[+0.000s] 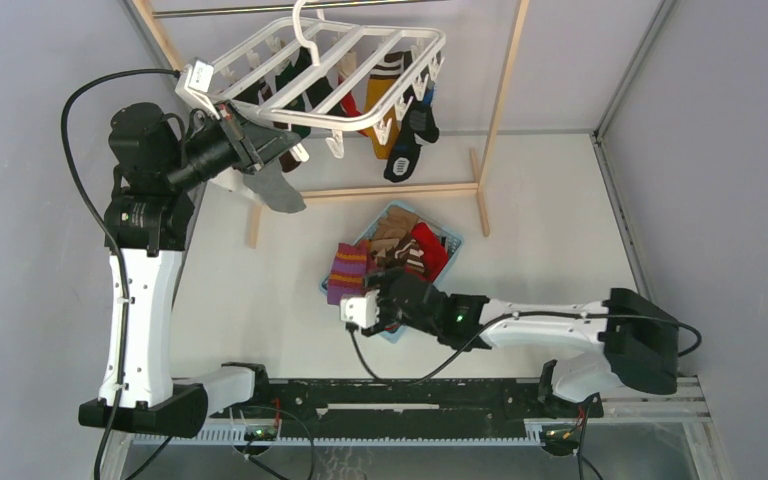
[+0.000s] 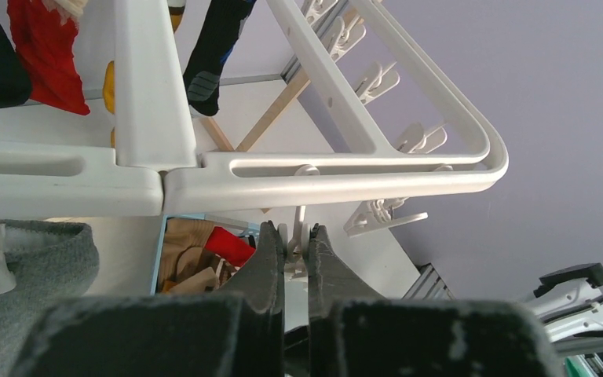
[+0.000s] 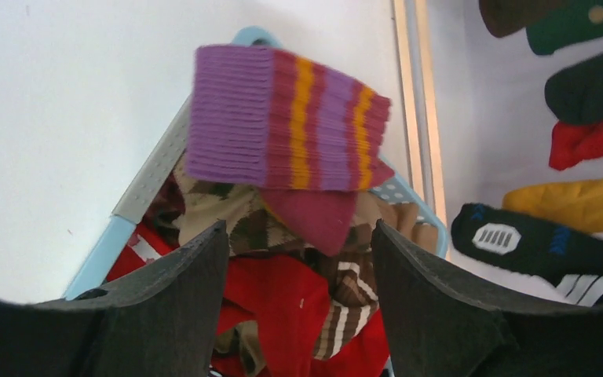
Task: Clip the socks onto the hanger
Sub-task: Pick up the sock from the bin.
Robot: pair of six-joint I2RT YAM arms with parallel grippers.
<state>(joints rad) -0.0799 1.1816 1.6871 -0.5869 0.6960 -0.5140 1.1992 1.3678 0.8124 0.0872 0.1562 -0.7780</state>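
Observation:
The white hanger (image 1: 360,62) hangs from a rod at the back, with black, red and mustard socks (image 1: 385,105) clipped under it. My left gripper (image 1: 268,142) is at its near left edge. In the left wrist view it (image 2: 296,234) is shut on a small white clip (image 2: 301,224) dangling below the hanger frame (image 2: 322,179). A grey sock (image 2: 39,271) hangs just to its left and also shows in the top view (image 1: 278,186). My right gripper (image 3: 298,236) is open and empty, low over the sock pile, with a red sock (image 3: 283,306) between its fingers. A purple-striped sock (image 3: 283,133) lies over the pile.
The loose socks lie in a light-blue basket (image 1: 453,240) at the table's middle; its rim shows in the right wrist view (image 3: 153,169). A wooden rack (image 1: 495,110) holds the rod, with a floor bar (image 1: 390,190) behind the basket. Grey walls stand left and right.

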